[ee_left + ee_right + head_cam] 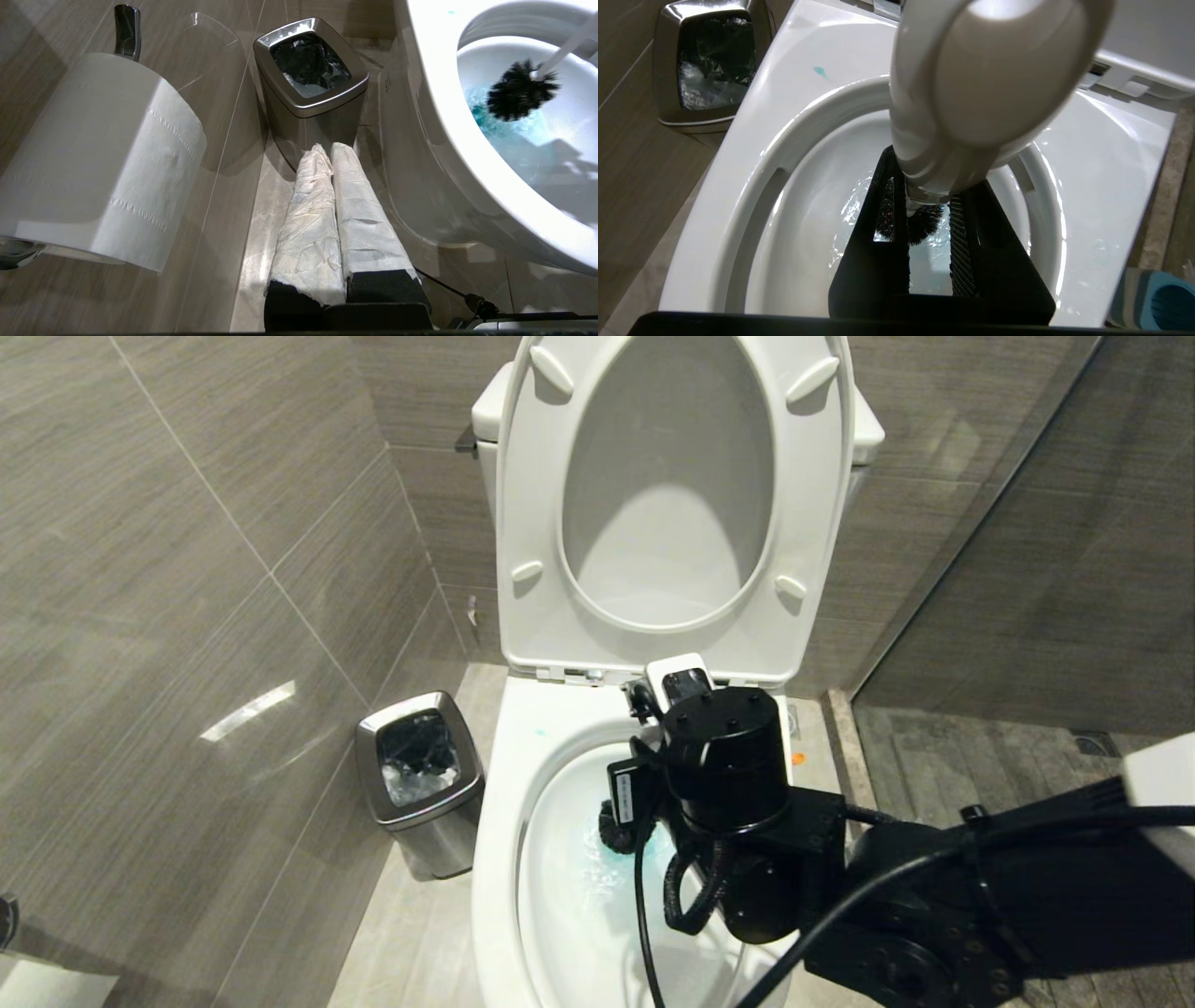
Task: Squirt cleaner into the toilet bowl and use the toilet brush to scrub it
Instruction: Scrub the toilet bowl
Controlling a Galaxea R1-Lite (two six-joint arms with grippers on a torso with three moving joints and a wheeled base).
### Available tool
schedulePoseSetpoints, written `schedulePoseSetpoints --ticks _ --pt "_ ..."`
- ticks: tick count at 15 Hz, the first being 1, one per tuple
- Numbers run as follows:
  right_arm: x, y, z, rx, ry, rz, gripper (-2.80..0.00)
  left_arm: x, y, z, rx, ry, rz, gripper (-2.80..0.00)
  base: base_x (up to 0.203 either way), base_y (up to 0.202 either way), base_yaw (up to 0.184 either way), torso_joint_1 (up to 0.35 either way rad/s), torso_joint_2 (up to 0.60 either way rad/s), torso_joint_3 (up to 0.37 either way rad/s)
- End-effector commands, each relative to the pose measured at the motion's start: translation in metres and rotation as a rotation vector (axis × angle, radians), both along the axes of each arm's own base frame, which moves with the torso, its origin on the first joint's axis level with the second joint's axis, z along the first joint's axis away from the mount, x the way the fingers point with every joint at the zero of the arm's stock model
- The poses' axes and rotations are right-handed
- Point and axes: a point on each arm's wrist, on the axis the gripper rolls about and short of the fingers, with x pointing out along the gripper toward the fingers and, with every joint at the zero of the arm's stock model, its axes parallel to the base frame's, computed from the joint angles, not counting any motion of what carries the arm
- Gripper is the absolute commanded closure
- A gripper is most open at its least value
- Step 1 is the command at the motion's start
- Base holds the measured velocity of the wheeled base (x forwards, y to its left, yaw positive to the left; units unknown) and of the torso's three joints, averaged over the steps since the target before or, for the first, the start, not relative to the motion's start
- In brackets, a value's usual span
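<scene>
From the head view, the right arm is reaching in from the right and blocking the near-right half of the toilet bowl [523, 859], a glossy white ceramic oval. The right gripper [644, 784] is hanging over the basin, largely hidden behind its own black wrist and looping cables. Only a sliver of the toilet brush [614, 829], its black bristle head, is peeking out beside the wrist, down against turquoise cleaner [597, 877] pooling in the water. The seat and lid [667, 495] are standing raised against the tank. A small steel bin [420, 784] with a black liner is sitting on the floor beside the bowl, at the grey tiled wall.

In the left wrist view, the left gripper [332, 154] is parked low beside the bowl with its paper-wrapped fingers pressed together, empty, pointing at the bin. A toilet paper roll [98, 158] is hanging on a chrome holder near it. The brush's round spiky head is sitting inside the bowl at the edge of the blue liquid, its slim white handle cut off by the frame.

In the right wrist view, the ribbed black fingers [959, 242] are clamping the brush handle, whose broad rounded tip is looming close and hiding much of the basin. A blue-grey holder [1157, 298] is showing at the corner, cut off.
</scene>
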Motion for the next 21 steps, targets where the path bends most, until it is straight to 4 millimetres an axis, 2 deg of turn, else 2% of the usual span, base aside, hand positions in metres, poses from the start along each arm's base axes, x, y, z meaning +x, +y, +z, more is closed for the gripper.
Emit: schedulePoseSetpoints --ticks 1,5,10,11,17,19,21 --pt "-0.016 -0.015 0.017 0.015 -0.013 -0.002 0.0 0.0 0.0 0.0 0.0 0.0 0.0 0.0 0.0 0.0 0.0 0.0 0.0 0.0" --pt "-0.019 -0.017 -0.01 -0.029 0.049 -0.022 0.0 0.0 0.0 0.0 0.0 0.0 0.0 0.0 0.0 0.0 0.0 0.0 0.0 0.0" --pt "-0.005 -0.001 -0.059 -0.02 0.147 -0.058 0.0 0.0 0.0 0.0 0.013 0.0 -0.001 0.0 0.0 0.0 0.0 0.0 0.0 0.0" --pt "-0.003 -0.001 -0.062 -0.021 0.151 -0.066 0.0 0.0 0.0 0.0 0.013 0.0 0.0 0.0 0.0 0.0 0.0 0.0 0.0 0.0" --pt "0.02 -0.041 -0.032 -0.025 0.119 -0.24 0.0 0.0 0.0 0.0 0.013 0.003 -0.001 0.0 0.0 0.0 0.0 0.0 0.0 0.0" --pt "0.031 -0.035 -0.026 0.006 0.094 -0.255 0.0 0.0 0.0 0.0 0.013 0.003 -0.001 0.0 0.0 0.0 0.0 0.0 0.0 0.0" --pt "0.048 -0.02 -0.024 0.04 0.067 -0.253 0.0 0.0 0.0 0.0 0.016 0.003 -0.002 0.0 0.0 0.0 0.0 0.0 0.0 0.0"
